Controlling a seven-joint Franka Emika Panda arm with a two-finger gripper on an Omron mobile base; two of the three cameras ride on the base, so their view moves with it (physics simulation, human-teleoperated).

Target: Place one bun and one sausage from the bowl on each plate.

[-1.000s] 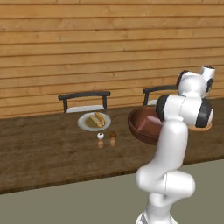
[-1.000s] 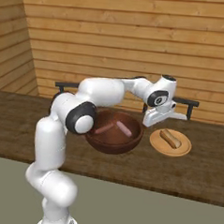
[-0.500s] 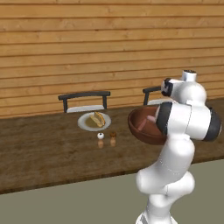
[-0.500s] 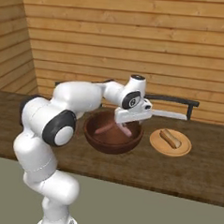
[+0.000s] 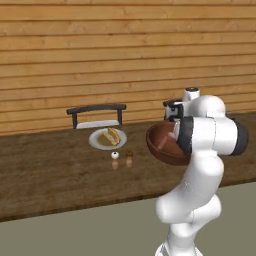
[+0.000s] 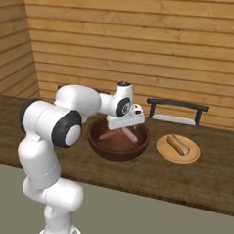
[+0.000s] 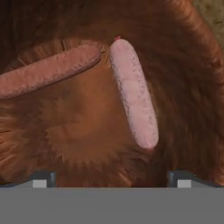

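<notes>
- Inside the bowl (image 6: 118, 142), two sausages lie on the glossy reddish-brown bottom: one sausage (image 7: 134, 92) runs lengthwise up the hand view, the other sausage (image 7: 46, 71) slants off to the left edge, and their upper ends almost meet.
- Both are reddish-pink, short and round-ended; the bowl is deep and round, wider than either plate.
- Two plates are on the wooden surface (image 5: 50, 175). The pale grey-white plate (image 5: 100, 143) left of the bowl carries a tan-yellow bun (image 5: 112, 135).
- The tan plate (image 6: 166, 149) right of the bowl carries one bun (image 6: 178, 144), lying slantwise.
- Two small shakers stand just in front of the pale plate, a white shaker (image 5: 115, 155) and a brown shaker (image 5: 129, 154), close together but apart.
- Two dark chair backs (image 6: 177, 105) rise behind the surface, one behind each plate.
- The tool (image 6: 124, 123) hovers over the middle of the bowl, its fingers spread wide and holding nothing; the two fingertips (image 7: 41, 179) show far apart at the bottom of the hand view.
- Compared with a second ago, the tool has swung from above the tan plate back to the bowl, and the arm has folded in nearer the base.
</notes>
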